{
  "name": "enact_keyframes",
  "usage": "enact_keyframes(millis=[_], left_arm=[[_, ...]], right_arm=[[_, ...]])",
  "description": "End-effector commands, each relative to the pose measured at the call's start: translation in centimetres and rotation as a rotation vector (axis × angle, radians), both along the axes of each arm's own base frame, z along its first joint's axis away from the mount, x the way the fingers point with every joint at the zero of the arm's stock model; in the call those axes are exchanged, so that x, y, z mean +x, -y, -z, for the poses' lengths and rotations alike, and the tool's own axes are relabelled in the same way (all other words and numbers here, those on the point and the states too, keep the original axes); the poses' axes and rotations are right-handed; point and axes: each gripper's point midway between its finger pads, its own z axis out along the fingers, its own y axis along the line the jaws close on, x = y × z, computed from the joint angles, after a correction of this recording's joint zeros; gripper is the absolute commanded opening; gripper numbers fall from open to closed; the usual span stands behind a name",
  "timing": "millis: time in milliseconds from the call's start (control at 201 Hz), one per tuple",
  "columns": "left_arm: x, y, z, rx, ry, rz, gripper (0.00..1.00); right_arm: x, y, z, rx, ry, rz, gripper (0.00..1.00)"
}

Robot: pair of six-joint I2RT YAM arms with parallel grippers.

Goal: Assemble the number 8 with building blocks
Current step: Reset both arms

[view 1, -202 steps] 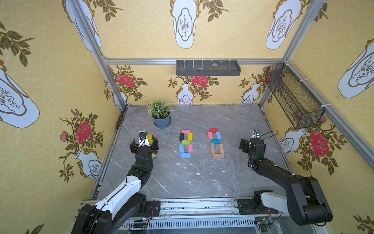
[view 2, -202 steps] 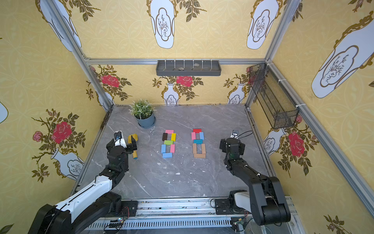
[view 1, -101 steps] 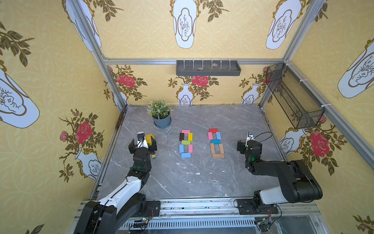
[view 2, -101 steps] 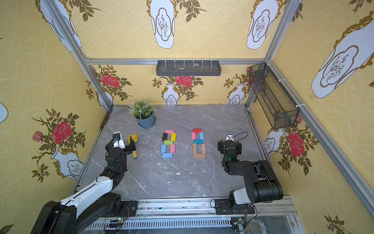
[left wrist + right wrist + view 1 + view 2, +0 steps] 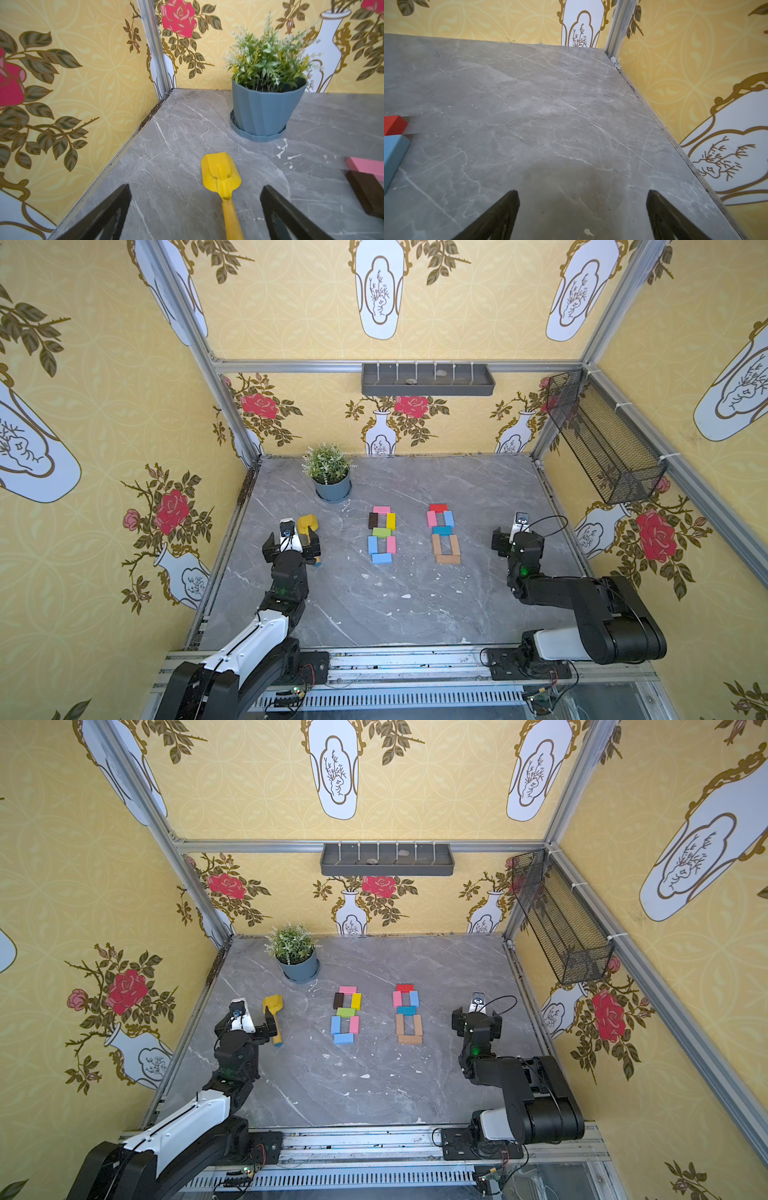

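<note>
- Both arms sit low at the near end of the grey table (image 5: 415,605). The building blocks (image 5: 381,532) lie flat in the middle of it, set out as two figure-eights side by side, well apart from either arm.
- The eight on the left (image 5: 345,1011) has pink across the top, dark brown and yellow down the sides and green at the waist. Below that come blue and pink, with blue along the foot.
- The eight on the right (image 5: 406,1009) has red on top, pink and blue sides and a teal waist. Three tan wooden pieces close the lower loop.
- Over to the left gripper (image 5: 195,207): jaws spread wide, nothing in them. In its wrist view the handle of the yellow scoop (image 5: 220,174) lies on the table between the two fingers, touching neither.
- At the edge of that same view you catch a pink block (image 5: 366,166) and a dark brown block (image 5: 367,193), touching.
- Now the right gripper (image 5: 581,207): it is wide open and empty, with bare table between its fingers. A red block (image 5: 393,124) and a blue block (image 5: 393,153) peek in at the side.
- The potted plant (image 5: 330,479) stands towards the far left corner, beyond the scoop.
</note>
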Motion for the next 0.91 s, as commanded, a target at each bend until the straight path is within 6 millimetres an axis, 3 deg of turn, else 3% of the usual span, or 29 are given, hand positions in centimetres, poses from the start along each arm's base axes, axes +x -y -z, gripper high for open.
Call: enact_keyframes(millis=[0, 353, 582, 901], left_arm=[[0.1, -0.1, -0.2, 0.033, 0.023, 0.003, 1.0], [1.2, -0.7, -0.1, 0.056, 0.024, 0.052, 1.0], [3.1, -0.9, 1.8, 0.043, -0.022, 0.094, 1.0], [3.3, -1.0, 3.3, -0.006, -0.059, 0.138, 1.0]], right_arm=[[0.5, -0.6, -1.7, 0.056, 0.088, -0.034, 0.98], [-0.1, -0.2, -1.6, 0.141, 0.11, -0.093, 0.97], [-0.5, -0.1, -0.7, 0.2, 0.11, -0.139, 0.98], [0.0, 0.7, -0.5, 0.21, 0.104, -0.098, 0.98]])
